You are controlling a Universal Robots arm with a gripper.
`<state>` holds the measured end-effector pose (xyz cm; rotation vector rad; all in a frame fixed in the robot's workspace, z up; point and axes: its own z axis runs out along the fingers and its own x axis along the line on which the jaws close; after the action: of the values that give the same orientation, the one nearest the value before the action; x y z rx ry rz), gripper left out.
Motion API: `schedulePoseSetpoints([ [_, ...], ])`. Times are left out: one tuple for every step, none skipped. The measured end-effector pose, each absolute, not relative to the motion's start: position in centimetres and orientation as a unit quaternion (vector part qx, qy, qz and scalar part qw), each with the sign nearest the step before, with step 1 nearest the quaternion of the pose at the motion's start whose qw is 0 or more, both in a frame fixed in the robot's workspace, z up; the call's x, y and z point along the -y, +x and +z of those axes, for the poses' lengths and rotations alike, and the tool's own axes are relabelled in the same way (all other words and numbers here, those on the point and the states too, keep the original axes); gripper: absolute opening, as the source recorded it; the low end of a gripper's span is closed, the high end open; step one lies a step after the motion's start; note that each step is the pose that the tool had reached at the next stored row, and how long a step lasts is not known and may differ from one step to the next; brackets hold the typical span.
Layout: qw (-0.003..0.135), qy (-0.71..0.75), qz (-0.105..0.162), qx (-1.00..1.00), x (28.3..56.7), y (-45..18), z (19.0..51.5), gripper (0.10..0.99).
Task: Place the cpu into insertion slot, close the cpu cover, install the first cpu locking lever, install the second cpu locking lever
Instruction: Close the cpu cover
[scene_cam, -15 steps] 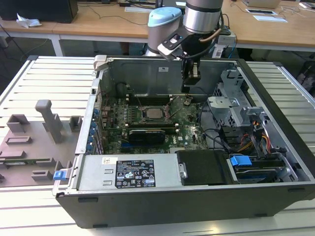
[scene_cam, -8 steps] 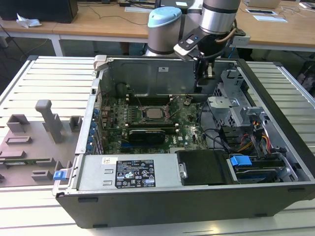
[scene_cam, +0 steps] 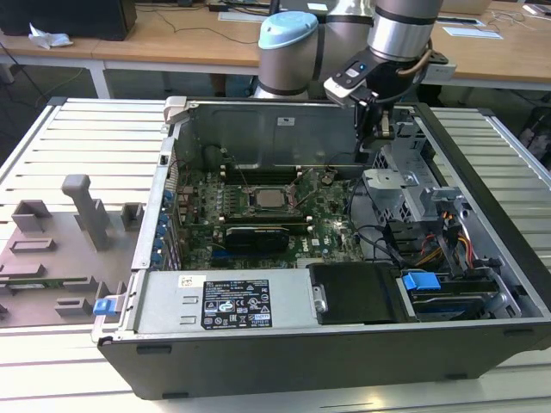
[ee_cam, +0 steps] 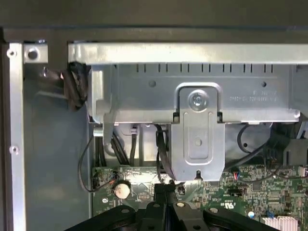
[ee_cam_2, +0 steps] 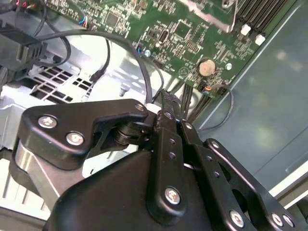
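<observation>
tool (ee_cam_2: 166,100): jaws pressed together, nothing held; hangs by the drive cage (scene_cam: 398,191), well apart from the slot (scene_cam: 250,199).
cpu (scene_cam: 269,196): seated in slot, mid-board, so the tool likely has nothing to carry.
case (scene_cam: 258,129): lies open on worktop (scene_cam: 77,138) for top access.

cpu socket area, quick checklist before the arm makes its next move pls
1. cpu seated in the insertion slot: ok, its silver top shows in the socket.
2. cpu cover shut: cannot tell from the exterior view.
3. locking levers latched: cannot tell.
4. hand empty: ok, its fingers are together with nothing between them in both wrist views.
5. hand over the slot: not ok, it hangs by the drive cage toward the exterior view's right, apart from the slot.
6. black cables clear of the hand: cannot tell, they run close to it in the first wrist view.
</observation>
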<state>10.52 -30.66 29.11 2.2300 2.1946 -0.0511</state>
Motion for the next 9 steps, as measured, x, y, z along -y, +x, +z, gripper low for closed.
schedulePoseSetpoints([
  [0.006,0.713,-0.016,-0.701,30.7,10.7,29.1,0.106],
  [0.006,0.713,-0.016,-0.701,30.7,10.7,29.1,0.106],
  [0.006,0.713,-0.016,-0.701,30.7,10.8,29.1,0.106],
  [0.006,0.713,-0.016,-0.701,30.6,10.9,29.1,0.106],
  [0.006,0.713,-0.016,-0.701,30.6,10.9,29.1,0.106],
  [0.006,0.713,-0.017,-0.701,30.6,10.6,29.1,0.106],
  [0.006,0.713,-0.017,-0.701,30.6,10.4,29.1,0.106],
  [0.006,0.713,-0.017,-0.701,30.6,10.1,29.0,0.106],
  [0.006,0.713,-0.016,-0.701,30.6,9.7,28.9,0.106],
])
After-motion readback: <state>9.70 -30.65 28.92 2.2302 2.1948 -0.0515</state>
